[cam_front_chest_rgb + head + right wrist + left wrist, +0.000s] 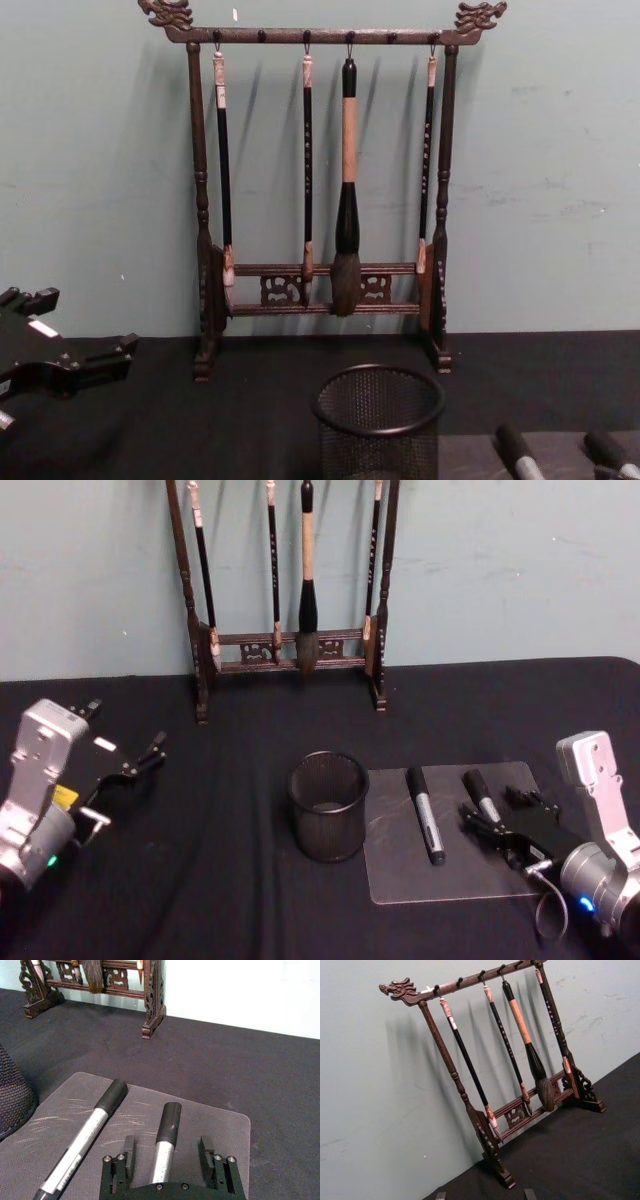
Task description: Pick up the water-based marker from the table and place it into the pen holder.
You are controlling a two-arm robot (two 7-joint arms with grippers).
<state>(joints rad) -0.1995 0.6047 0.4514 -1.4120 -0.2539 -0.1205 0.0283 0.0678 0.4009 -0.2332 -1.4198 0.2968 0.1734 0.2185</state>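
Two grey water-based markers with black caps lie on a translucent mat [400, 872]. The left marker [424, 815] [82, 1142] lies free. The right marker [481, 795] [165, 1145] lies between the fingers of my right gripper [495, 808] [167, 1154], which is open and low over the mat, with a gap on each side of the barrel. The pen holder [326, 828] [380, 442], a black wire-mesh cup, stands just left of the mat. My left gripper [122, 728] [80, 322] hovers open and holding nothing at the far left.
A tall dark wooden brush rack [290, 645] [320, 290] [520, 1110] with hanging brushes stands at the table's back edge against the wall. The black cloth runs bare between the left gripper and the pen holder.
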